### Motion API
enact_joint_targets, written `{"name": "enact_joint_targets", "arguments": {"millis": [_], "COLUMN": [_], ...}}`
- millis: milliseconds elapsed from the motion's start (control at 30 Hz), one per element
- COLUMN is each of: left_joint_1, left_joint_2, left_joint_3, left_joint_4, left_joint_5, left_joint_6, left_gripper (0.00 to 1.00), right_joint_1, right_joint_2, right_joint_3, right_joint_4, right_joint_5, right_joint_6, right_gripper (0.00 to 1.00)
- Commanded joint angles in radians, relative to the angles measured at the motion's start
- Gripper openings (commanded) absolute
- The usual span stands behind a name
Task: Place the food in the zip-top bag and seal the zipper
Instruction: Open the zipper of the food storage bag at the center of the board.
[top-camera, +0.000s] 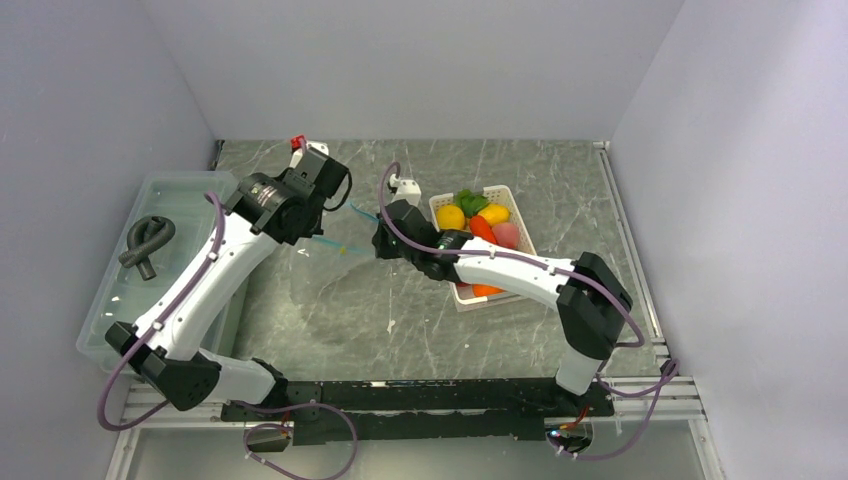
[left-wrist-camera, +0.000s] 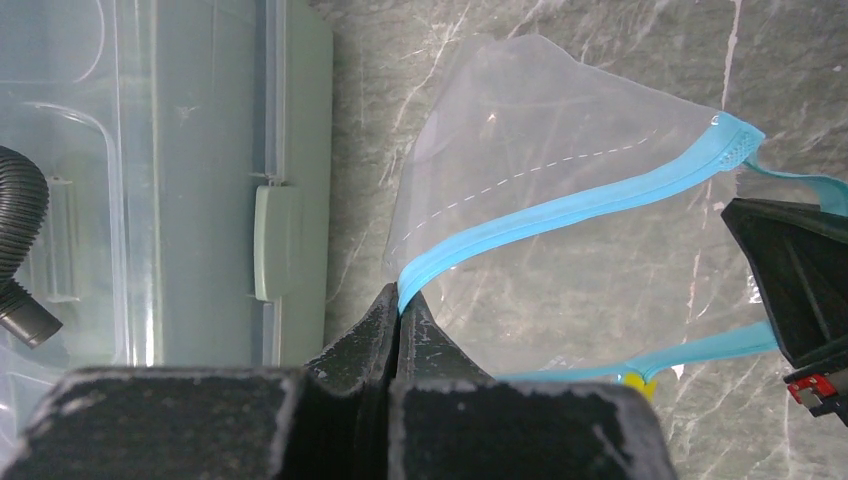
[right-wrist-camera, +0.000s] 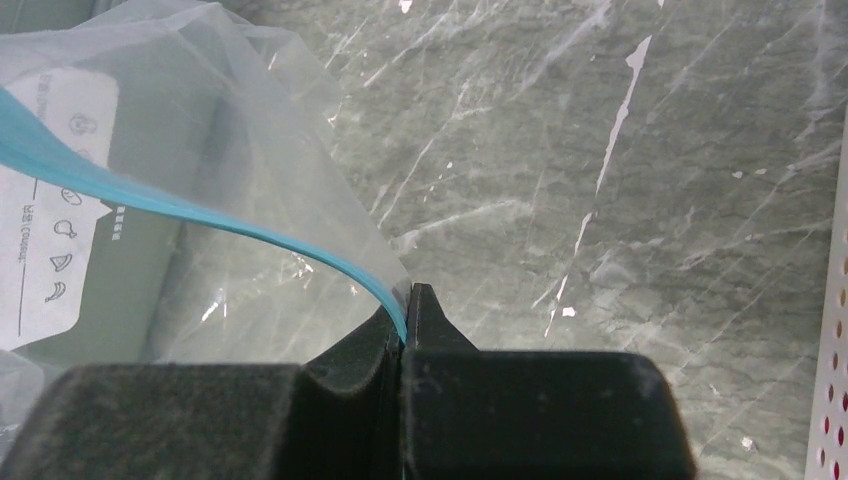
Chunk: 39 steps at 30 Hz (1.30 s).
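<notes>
- A white perforated plastic basket (top-camera: 490, 189) sits on a grey, white-veined marble-look table (top-camera: 340, 310). Every place below is given from this basket.
- The food (top-camera: 470, 215) is heaped inside the basket: smooth toy pieces in yellow, orange, red and leafy green.
- The zip-top bag (left-wrist-camera: 540, 150) is thin, clear and floppy. It hangs just left of the basket, stretched between the two claws.
- The zipper (left-wrist-camera: 560, 210) is a narrow teal-blue strip along the bag's mouth, and its two lips are parted.
- The left gripper (left-wrist-camera: 400, 305), farther left of the basket, is pinched tight on one lip of the zipper.
- The right gripper (right-wrist-camera: 408, 310), just left of the basket, is clamped on the zipper too. Its arm crosses the basket's near half.
- Bare tabletop spreads left of the basket, beneath the bag.
- A translucent lidded bin (top-camera: 110, 300) with a black ribbed hose (top-camera: 145, 243) lies far left of the basket, at the table's edge.
</notes>
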Motion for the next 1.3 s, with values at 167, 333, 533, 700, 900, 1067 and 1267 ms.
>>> {"name": "enact_joint_targets", "arguments": {"millis": [167, 333, 533, 700, 900, 1067, 1267], "left_joint_1": [-0.008, -0.024, -0.050, -0.065, -0.074, -0.074, -0.075], "left_joint_2": [0.012, 0.030, 0.036, 0.044, 0.021, 0.013, 0.012], "left_joint_3": [-0.037, -0.057, -0.090, -0.121, -0.173, -0.201, -0.234], "left_joint_4": [0.061, 0.082, 0.135, 0.173, 0.215, 0.232, 0.256], "left_joint_5": [-0.090, -0.106, -0.111, -0.118, -0.153, -0.137, -0.113], "left_joint_6": [0.060, 0.066, 0.078, 0.084, 0.092, 0.094, 0.095], "left_gripper": [0.00, 0.00, 0.00, 0.00, 0.00, 0.00, 0.00], "right_joint_1": [-0.040, -0.056, -0.062, -0.072, -0.084, -0.084, -0.084], "right_joint_2": [0.000, 0.028, 0.083, 0.110, 0.073, 0.013, -0.069], "right_joint_3": [0.005, 0.032, 0.057, 0.049, -0.015, -0.042, -0.066], "right_joint_4": [0.000, 0.012, 0.030, 0.043, 0.090, 0.105, 0.104], "right_joint_5": [-0.071, -0.125, -0.155, -0.146, -0.163, -0.173, -0.189], "right_joint_6": [-0.023, -0.028, -0.018, -0.012, -0.009, -0.024, -0.046], "right_gripper": [0.05, 0.08, 0.05, 0.04, 0.19, 0.34, 0.42]}}
